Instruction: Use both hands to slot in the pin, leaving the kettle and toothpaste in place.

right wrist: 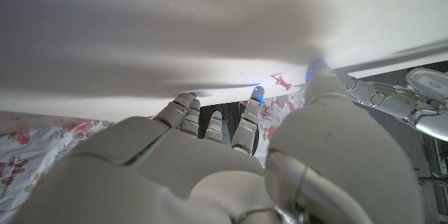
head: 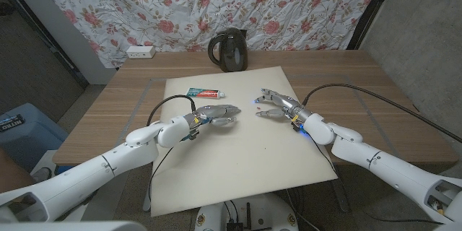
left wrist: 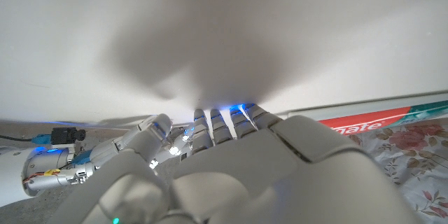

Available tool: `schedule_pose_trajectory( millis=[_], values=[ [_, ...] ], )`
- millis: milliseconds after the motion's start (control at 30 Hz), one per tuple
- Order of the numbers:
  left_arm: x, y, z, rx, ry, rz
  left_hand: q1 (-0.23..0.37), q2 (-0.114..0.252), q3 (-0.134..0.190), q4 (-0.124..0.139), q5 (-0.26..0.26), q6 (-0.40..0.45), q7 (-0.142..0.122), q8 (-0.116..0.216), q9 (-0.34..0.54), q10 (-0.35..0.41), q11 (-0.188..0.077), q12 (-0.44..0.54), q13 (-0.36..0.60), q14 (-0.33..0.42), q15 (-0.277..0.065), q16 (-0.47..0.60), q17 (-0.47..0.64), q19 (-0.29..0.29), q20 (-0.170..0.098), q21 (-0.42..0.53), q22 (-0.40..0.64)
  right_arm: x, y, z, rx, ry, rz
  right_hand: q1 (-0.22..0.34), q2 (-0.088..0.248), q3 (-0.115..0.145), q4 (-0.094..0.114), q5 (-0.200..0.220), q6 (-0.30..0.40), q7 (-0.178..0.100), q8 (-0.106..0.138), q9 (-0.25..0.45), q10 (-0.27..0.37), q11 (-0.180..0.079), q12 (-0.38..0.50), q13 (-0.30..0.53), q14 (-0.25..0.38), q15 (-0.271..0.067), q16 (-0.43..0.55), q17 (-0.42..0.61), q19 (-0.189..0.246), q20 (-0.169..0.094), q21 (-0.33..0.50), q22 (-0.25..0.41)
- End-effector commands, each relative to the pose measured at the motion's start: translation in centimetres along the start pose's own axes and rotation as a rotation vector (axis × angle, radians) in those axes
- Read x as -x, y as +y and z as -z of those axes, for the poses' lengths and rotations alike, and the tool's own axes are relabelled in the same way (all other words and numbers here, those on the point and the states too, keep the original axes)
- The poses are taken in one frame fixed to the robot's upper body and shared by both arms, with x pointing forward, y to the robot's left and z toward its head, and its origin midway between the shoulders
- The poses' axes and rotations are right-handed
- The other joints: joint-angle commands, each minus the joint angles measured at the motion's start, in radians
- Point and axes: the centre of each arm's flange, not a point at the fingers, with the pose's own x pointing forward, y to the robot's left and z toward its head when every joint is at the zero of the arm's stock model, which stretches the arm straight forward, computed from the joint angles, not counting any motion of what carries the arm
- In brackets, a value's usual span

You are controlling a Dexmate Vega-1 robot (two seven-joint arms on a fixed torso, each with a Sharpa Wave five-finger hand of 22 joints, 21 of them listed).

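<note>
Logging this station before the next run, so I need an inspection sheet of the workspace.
Surface: wooden table with a white board on it.
Job's things: small red pin on the board by the right hand.
Clutter: kettle behind the board; toothpaste on it.
Hands: left hand and right hand over the board, apart; grasp unclear.
Cables: black cable running along the right arm.
Surroundings: floral curtain, wall socket.

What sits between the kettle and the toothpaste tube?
Nothing stands there. The head view shows only a bare strip of wooden table and the white board between the kettle and the toothpaste.
</note>
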Motion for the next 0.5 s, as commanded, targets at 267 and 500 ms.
schedule_pose_trajectory(
  millis=[267, 500],
  values=[
    [1.0, 0.8, 0.8, 0.013, -0.007, -0.120, 0.015, 0.097, -0.006, -0.004, -0.002, -0.011, -0.002, 0.001, 0.001, -0.019, -0.002, -0.003, 0.002, -0.013, -0.075, 0.004, 0.003, 0.005, -0.106, 0.005, 0.004, -0.2, 0.2, -1.2, 0.013, 0.013, 0.013, -0.019, 0.003, -0.001, 0.006, 0.007, -0.014, -0.003, -0.010, 0.001, -0.011, 0.003, 0.006, 0.004, -0.004, 0.003, 0.000, 0.003, -0.001, 0.003, 0.006, 0.003],
    [1.2, 1.1, 1.0, 0.023, -0.019, -0.148, 0.016, 0.097, -0.007, -0.005, -0.002, -0.012, -0.002, 0.003, 0.001, -0.017, -0.004, 0.000, 0.002, -0.012, -0.075, 0.006, 0.003, 0.008, -0.106, 0.006, 0.004, 0.0, 0.1, -1.8, 0.018, 0.012, 0.017, -0.024, 0.003, -0.002, 0.007, 0.008, -0.024, -0.003, -0.016, 0.001, -0.010, 0.005, 0.007, 0.004, -0.006, 0.003, 0.000, 0.004, -0.003, 0.004, 0.006, 0.003]
  ],
)
